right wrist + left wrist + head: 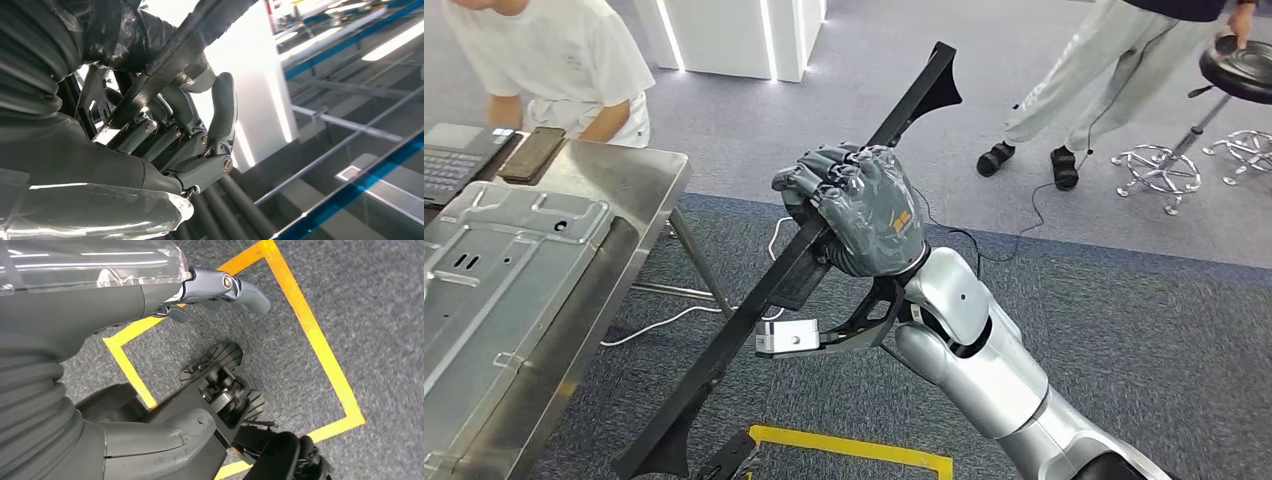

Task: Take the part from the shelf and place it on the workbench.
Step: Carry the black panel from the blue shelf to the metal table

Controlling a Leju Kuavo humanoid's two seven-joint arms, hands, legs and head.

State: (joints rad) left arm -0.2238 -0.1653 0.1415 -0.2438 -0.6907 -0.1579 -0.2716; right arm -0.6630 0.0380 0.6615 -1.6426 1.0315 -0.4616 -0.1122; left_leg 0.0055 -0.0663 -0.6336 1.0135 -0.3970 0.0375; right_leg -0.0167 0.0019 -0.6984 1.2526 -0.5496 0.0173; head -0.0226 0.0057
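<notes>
Just r. hand (864,205) gripping black part (754,310) beside workbench (614,190) w/ metal panel (504,260); left hand (165,285) open.

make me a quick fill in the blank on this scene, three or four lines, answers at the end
1. The long black part is gripped by the robot's ______ hand.
2. The part is held at a slant above the ______-coloured carpet.
3. On the metal workbench a dark phone lies beside a ______.
4. In the left wrist view, the left hand hangs over floor tape coloured ______.

Missing words: right; grey; laptop; yellow
</notes>
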